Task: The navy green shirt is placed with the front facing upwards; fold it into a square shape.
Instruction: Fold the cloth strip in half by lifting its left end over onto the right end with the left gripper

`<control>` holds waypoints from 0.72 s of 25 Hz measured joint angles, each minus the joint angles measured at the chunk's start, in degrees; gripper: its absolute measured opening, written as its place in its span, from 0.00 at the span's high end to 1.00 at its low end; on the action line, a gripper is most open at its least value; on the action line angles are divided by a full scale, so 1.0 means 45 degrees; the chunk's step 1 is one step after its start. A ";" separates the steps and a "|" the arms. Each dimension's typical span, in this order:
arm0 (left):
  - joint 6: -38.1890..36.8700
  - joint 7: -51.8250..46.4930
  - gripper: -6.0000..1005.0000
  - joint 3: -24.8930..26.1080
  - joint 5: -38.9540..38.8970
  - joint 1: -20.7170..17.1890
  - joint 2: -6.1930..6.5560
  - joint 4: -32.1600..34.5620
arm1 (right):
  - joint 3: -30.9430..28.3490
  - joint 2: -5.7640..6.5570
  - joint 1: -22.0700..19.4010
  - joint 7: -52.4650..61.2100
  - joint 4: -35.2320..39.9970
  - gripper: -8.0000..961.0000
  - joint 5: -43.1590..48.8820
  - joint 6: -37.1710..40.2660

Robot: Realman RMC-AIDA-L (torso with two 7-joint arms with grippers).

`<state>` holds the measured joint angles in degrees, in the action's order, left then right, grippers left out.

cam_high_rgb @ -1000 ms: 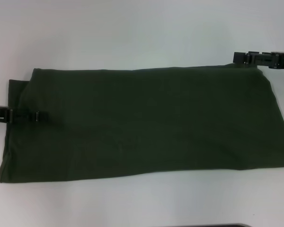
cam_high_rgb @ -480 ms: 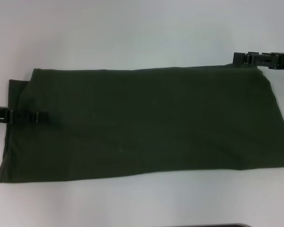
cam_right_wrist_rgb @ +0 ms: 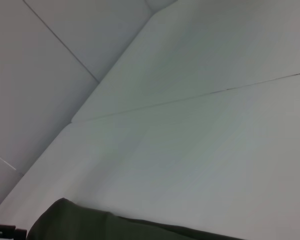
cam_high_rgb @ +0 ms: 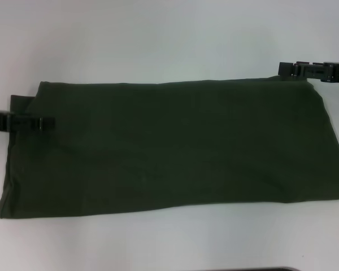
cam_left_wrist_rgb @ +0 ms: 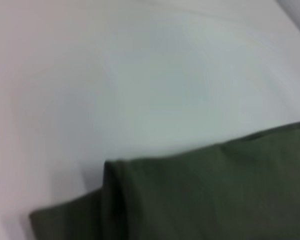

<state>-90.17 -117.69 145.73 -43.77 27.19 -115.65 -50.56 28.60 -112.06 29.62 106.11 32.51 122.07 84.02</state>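
head view: the navy green shirt (cam_high_rgb: 175, 148) lies flat on the white surface (cam_high_rgb: 158, 39) as a long band, plain green side up, its long axis running from the robot's left to its right. the left gripper (cam_high_rgb: 37, 122) reaches in over the shirt's left short edge, low above the cloth or on it; whether its fingers are apart or together cannot be told. the right gripper (cam_high_rgb: 288, 69) sits at the far right corner of the band, just at the cloth's edge; its state cannot be told either. each arm is nearer its own short end, so halving the band into a square most likely means carrying one short end along the long axis toward the other.

left wrist view: the shirt (cam_left_wrist_rgb: 200, 195) fills the lower part, a folded double edge showing at its corner, with bare surface (cam_left_wrist_rgb: 140, 75) beyond. no fingers show.

right wrist view: mostly surface (cam_right_wrist_rgb: 200, 130), with a rounded corner of the shirt (cam_right_wrist_rgb: 70, 222) low in the picture. a dark bit of hardware at the corner edge is too small to name.
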 joint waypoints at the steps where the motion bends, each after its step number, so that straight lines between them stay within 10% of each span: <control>1: -0.0005 0.0000 0.16 0.0000 -0.0092 0.0018 0.0000 -0.0056 | 0.0000 0.0000 0.0000 -0.0001 0.0001 0.02 0.0000 0.0000; 18: 0.0903 0.0186 0.16 -0.0225 -0.0131 0.0484 -0.0050 0.0725 | -0.0044 0.0000 -0.0040 -0.0009 0.0000 0.02 0.0022 0.0000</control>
<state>-86.10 -116.85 144.71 -44.36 29.37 -115.88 -47.29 28.41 -112.05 29.44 106.07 32.52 122.17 84.02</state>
